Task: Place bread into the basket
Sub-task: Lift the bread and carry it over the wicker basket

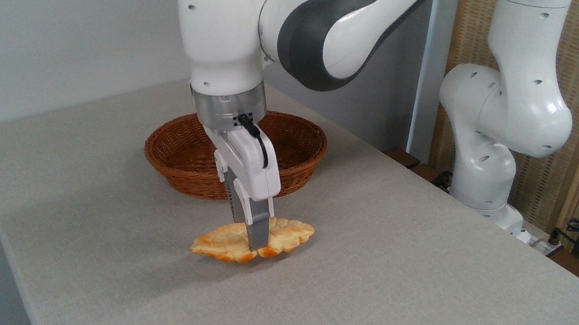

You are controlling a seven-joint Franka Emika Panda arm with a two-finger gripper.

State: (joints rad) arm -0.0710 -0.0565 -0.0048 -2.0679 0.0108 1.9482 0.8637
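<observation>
The pincer pointed downward, its fingers straddling the middle of the bread; whether they gripped it could not be told. The bread lay on the table. The basket stood just behind the pincer.

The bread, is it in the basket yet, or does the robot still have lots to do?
Not yet. The bread lies on the table in front of the basket, which looks empty. Reaching looks done: the gripper is down at the bread's middle, fingers around it, though a firm grip can't be confirmed. Lifting, carrying and dropping it in the basket remain.
</observation>
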